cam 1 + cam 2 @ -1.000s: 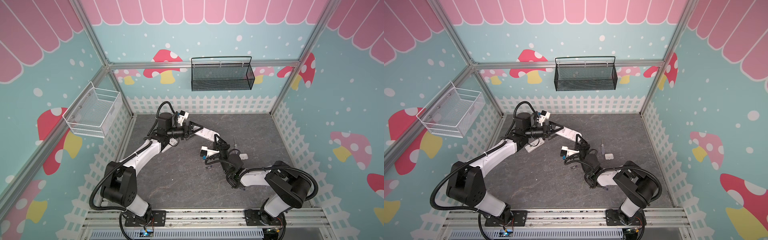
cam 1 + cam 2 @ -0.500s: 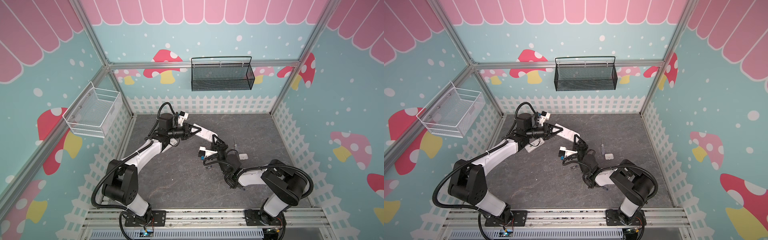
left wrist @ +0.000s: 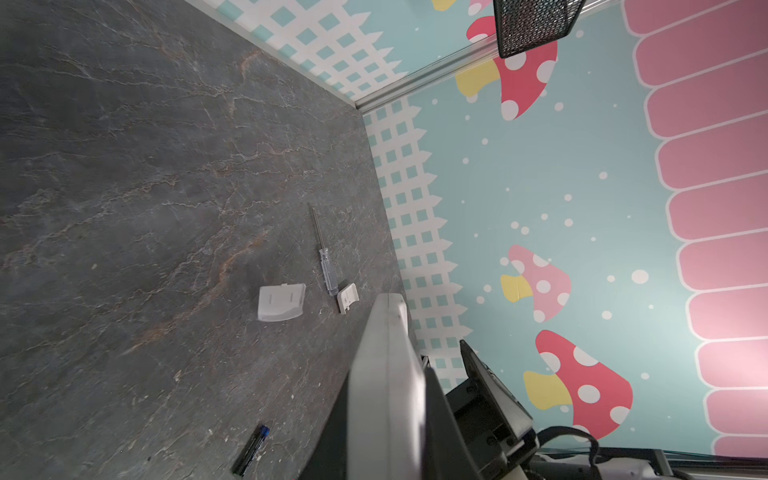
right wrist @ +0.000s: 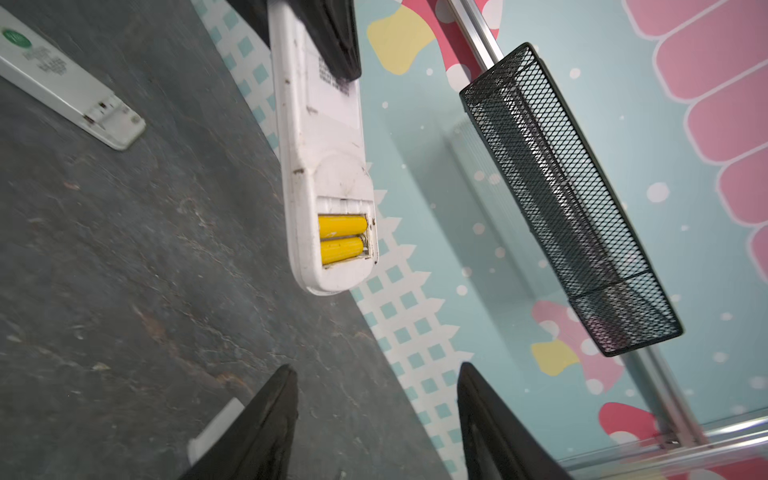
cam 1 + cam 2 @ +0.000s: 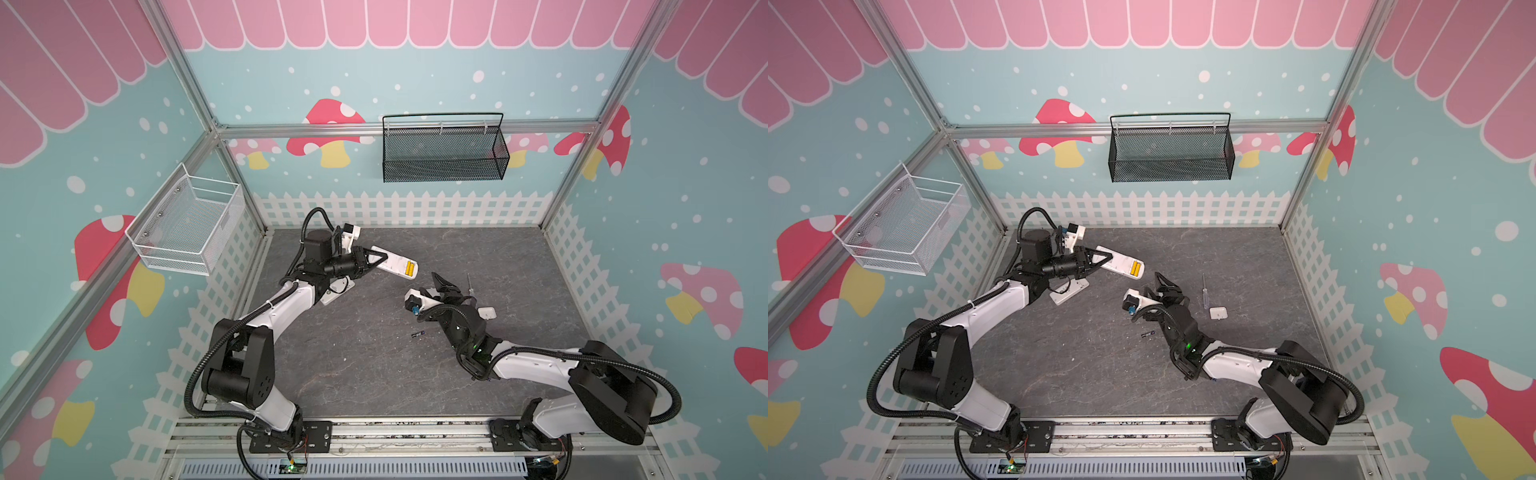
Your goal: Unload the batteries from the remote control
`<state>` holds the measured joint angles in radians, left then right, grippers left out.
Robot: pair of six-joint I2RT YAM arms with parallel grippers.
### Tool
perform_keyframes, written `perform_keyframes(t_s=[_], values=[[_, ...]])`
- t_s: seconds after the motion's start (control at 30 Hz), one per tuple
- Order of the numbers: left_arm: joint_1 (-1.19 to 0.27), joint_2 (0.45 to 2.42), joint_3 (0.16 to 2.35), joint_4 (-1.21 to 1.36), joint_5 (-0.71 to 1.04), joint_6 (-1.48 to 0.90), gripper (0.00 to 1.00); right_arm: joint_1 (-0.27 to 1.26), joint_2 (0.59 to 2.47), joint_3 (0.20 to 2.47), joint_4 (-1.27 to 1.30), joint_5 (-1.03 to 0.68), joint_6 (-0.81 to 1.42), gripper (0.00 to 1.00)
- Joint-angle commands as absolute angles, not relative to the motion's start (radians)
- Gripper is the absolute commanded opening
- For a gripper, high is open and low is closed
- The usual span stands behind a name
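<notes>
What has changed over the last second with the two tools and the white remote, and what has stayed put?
The left tool closed on the white remote and drew it slightly toward its own side. The right tool opened near the remote's battery end and holds nothing. Unchanged: the two yellow batteries sit in the remote; the dark battery, screwdriver and white cover lie where they were.

On the grey stone-patterned tabletop (image 5: 374,374) you have a clear-handled screwdriver (image 3: 324,266) lying flat, with a small white cover (image 3: 347,297) just beside its handle end and a larger white cover (image 3: 280,302) near them. The screwdriver and the larger cover sit right of centre in both top views. Look higher and you'll find two baskets, well apart from each other: a black mesh basket (image 5: 442,166) hung on the back wall and a white wire basket (image 5: 187,232) fixed to the left wall.
</notes>
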<state>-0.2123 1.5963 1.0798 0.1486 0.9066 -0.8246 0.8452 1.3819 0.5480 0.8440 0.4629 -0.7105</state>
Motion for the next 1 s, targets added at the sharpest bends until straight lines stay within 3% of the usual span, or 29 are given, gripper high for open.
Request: perform_keyframes(t_s=[0.0, 0.4, 0.83, 0.97], values=[[-0.21, 1.588, 1.069, 0.101, 0.851, -0.709, 0.0, 0.835, 1.349, 0.561, 0.639, 0.385, -0.42, 0.62], [-0.229, 1.608, 0.953, 0.044, 0.695, -0.623, 0.0, 0.564, 1.237, 0.615, 0.291, 0.119, 0.197, 0.61], [-0.338, 1.686, 0.813, 0.171, 0.583, -0.753, 0.01, 0.317, 1.381, 0.757, 0.025, -0.013, 0.289, 0.6], [-0.345, 1.717, 0.824, 0.151, 0.586, -0.754, 0.1, 0.255, 1.46, 0.813, -0.029, -0.055, 0.281, 0.58]])
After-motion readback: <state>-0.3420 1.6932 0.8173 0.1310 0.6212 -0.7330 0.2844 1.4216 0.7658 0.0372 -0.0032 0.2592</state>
